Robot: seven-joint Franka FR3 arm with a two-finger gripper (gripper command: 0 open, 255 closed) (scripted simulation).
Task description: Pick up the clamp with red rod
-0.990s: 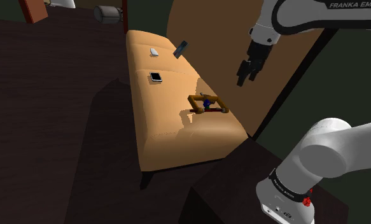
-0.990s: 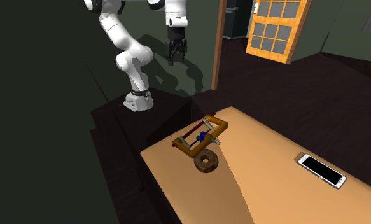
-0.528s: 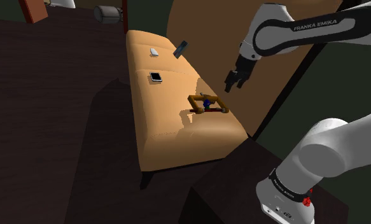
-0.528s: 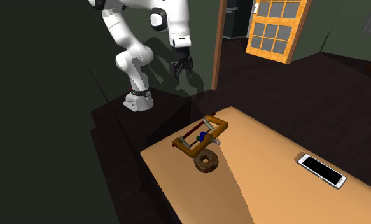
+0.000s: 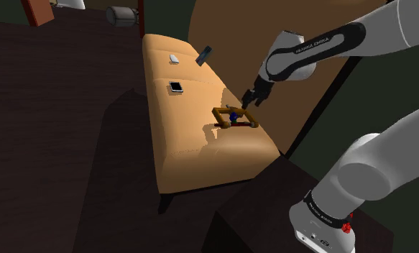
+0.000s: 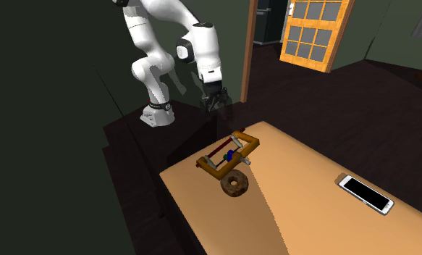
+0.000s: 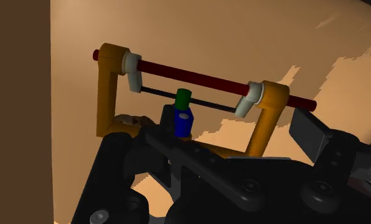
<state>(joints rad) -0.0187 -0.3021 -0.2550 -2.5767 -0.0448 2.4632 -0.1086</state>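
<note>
In the shoulder view the clamp (image 5: 234,117) lies on the tan tabletop (image 5: 179,144), close by at 7 o'clock of the hand (image 5: 246,99). Its red rod (image 7: 196,75) runs 8 to 2 o'clock in the second exterior view. The hand is open and empty. It has dropped much nearer than a second ago, while the clamp has not moved.

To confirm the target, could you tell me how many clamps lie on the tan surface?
1: an orange clamp at the tan surface's end nearest the stand, beside a brown ring. None seems hidden.
</note>
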